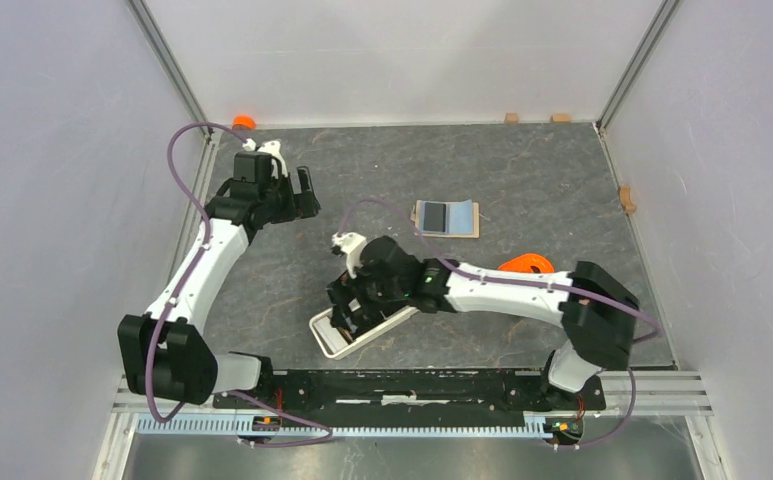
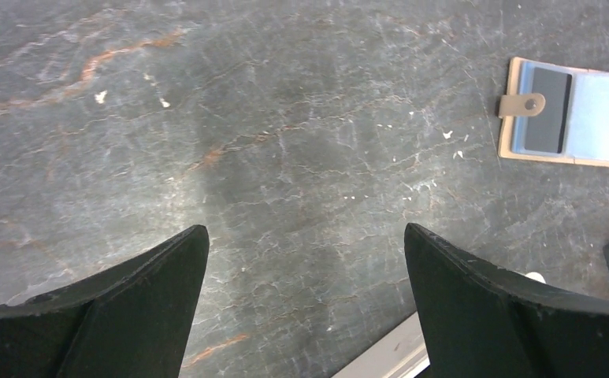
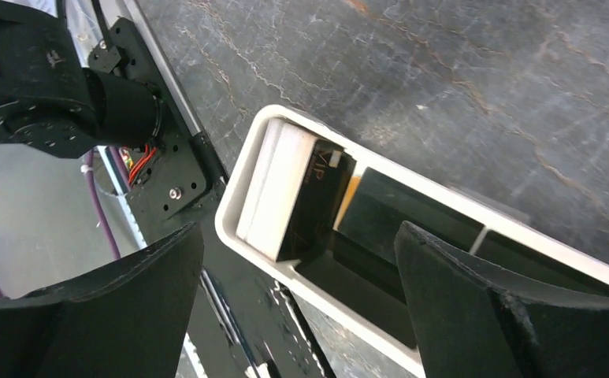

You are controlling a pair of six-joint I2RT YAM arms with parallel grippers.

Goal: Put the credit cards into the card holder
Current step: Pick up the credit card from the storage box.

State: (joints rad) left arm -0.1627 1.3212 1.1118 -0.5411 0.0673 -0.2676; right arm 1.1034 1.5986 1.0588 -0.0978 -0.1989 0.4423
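Matt stone-look table, smooth white plastic, glossy black cards

The table (image 2: 285, 118) has a dark grey, marble-veined face, matt and finely scratched. The tray is smooth white plastic with a soft sheen on its rounded rim; the credit cards (image 3: 321, 201) in it are black and glossy. The left gripper (image 2: 306, 236) and right gripper (image 3: 298, 232) have matt black plastic fingers (image 2: 128, 315), faintly grainy. The wallet (image 2: 514, 138) looks like tan leather with a translucent pale-blue plastic sleeve.

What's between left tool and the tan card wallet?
Left wrist view: just bare table from left tool to wallet. Top view: right arm's purple cable arcs over that stretch.
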